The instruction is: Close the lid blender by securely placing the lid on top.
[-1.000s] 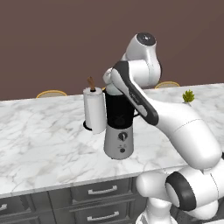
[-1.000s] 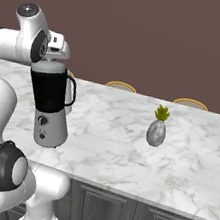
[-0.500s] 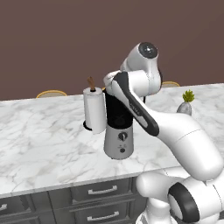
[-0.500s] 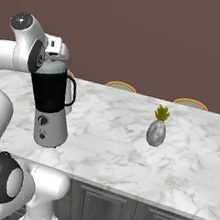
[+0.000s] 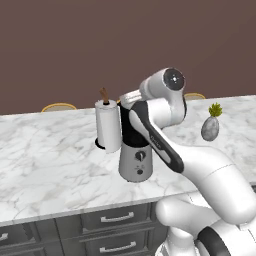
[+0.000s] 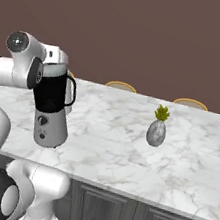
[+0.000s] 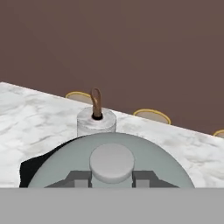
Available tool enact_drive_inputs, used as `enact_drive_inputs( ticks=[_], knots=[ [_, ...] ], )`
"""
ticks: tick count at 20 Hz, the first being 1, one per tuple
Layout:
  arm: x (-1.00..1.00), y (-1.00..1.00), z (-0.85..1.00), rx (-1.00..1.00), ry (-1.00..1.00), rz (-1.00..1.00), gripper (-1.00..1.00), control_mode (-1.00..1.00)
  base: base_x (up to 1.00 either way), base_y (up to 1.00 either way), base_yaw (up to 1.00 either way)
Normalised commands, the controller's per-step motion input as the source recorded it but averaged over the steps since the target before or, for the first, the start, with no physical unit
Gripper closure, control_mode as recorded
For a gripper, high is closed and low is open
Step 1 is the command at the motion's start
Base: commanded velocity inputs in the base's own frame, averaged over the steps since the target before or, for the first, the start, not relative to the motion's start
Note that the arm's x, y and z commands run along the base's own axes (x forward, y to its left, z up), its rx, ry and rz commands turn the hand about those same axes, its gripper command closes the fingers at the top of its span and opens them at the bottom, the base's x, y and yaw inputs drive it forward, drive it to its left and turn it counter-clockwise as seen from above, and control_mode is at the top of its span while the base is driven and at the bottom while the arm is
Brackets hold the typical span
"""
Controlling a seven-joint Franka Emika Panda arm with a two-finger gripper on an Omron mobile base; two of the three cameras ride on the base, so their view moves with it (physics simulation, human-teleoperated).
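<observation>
The blender [image 5: 136, 161] stands on the marble counter, a black jar [image 6: 50, 94] on a rounded silver-grey base. My gripper [image 7: 111, 177] is directly above the jar's mouth, shut on the round knob of the pale grey domed lid [image 7: 109, 148], one fingertip on each side of the knob. The lid lies level at the jar's rim, and a strip of the black jar [image 7: 33, 168] shows under its left edge. I cannot tell whether the lid is fully seated. In the base views my white hand [image 6: 52, 56] covers the top of the jar.
A white paper towel roll [image 5: 108, 125] on a brown post stands just behind and left of the blender. A grey vase with a green plant [image 6: 155, 131] sits further right on the counter [image 6: 106, 147]. Chair backs [image 6: 120, 85] line the far edge, and drawers [image 5: 117, 217] run below the front.
My arm's upper joint has dropped, and the hand with the lid has come down slightly onto the top of the jar. The blender has not moved.
</observation>
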Motion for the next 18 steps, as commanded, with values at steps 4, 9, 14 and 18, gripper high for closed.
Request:
enact_drive_inputs(
  ticks=[4,9,14,18],
  knots=[
    [0.0,-0.06,-0.15,0.06,-0.14,0.03,1.0,-1.0,0.0,0.0,0.0],
    [0.0,-0.19,-0.08,0.12,-0.03,0.05,1.0,-1.0,0.0,0.0,0.0],
    [0.0,-0.19,-0.01,0.08,0.01,0.02,1.0,-1.0,0.0,0.0,0.0],
    [0.02,-0.01,0.0,0.02,0.03,0.0,-1.0,-1.0,0.0,0.0,0.0]
  ],
)
